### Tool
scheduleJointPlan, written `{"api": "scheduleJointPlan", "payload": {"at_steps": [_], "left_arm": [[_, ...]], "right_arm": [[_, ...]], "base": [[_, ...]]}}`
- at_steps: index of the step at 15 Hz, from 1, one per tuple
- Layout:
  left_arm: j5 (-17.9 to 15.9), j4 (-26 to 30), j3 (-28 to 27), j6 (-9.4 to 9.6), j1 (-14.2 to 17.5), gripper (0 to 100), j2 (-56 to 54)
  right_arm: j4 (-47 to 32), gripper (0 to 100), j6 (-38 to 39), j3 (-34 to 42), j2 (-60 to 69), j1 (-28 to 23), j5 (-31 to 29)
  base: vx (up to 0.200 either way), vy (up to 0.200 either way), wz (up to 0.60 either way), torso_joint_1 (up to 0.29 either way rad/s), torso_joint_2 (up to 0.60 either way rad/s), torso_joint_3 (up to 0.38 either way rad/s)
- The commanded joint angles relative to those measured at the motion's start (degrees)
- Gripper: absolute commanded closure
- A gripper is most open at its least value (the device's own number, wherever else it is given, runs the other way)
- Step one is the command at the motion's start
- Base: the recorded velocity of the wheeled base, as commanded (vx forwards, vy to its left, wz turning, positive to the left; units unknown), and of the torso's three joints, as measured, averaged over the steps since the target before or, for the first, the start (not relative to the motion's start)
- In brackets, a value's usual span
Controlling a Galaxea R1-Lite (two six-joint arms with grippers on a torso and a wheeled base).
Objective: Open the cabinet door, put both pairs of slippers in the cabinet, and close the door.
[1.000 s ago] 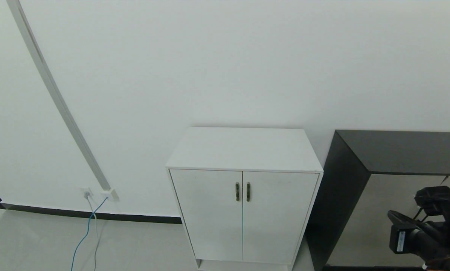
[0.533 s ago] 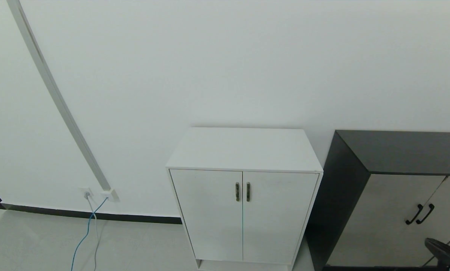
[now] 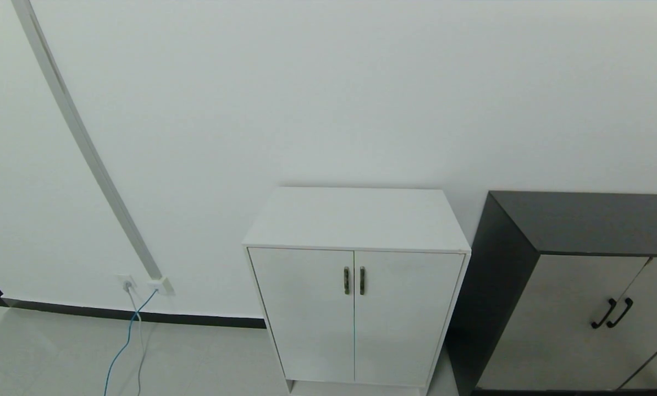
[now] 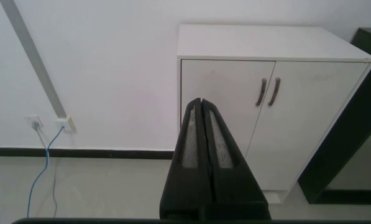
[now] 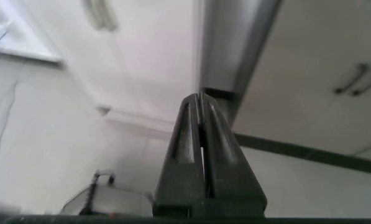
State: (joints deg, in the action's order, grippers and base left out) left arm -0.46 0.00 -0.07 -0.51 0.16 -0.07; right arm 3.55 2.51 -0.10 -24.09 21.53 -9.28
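Standing flush against the wall, the white cabinet (image 3: pixel 355 220) is at the centre of the head view with both doors shut and the seam between them closed. Count: 2 doors, 2 upright handles (image 3: pixel 346 280) side by side at the seam, not touching each other. Its right edge is just beside a dark cabinet (image 3: pixel 501 286); cannot tell if they touch. The dark cabinet shows 3 pale doors, one only in part, and 2 black handles (image 3: pixel 608 313), also shut.

Open floor (image 3: pixel 207 357) lies left of and in front of the white cabinet. Further left there are 2 wall sockets (image 3: pixel 125 281) low down, 1 blue cable (image 3: pixel 120 349) and 1 pale cable trailing onto the floor, and 1 grey conduit strip (image 3: pixel 86 148) slanting up the wall.

Arms: the left gripper (image 4: pixel 201 102) has its fingers pressed together, holds nothing, and faces the white cabinet's left door, well apart from it. The right gripper (image 5: pixel 200 98) also has its fingers together, is empty, and points toward the base of the dark cabinet; that view is blurred.
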Motion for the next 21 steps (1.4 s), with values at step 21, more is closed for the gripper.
{"api": "scheduleJointPlan", "payload": {"at_steps": [21], "left_arm": [[0.02,0.0,-0.01,-0.19,0.02,100,0.07]], "right_arm": [[-3.72,100,-3.74,0.1,15.21,-22.85,7.34]], "base": [[0.0,0.0,0.0,0.0,0.0,0.0]]}}
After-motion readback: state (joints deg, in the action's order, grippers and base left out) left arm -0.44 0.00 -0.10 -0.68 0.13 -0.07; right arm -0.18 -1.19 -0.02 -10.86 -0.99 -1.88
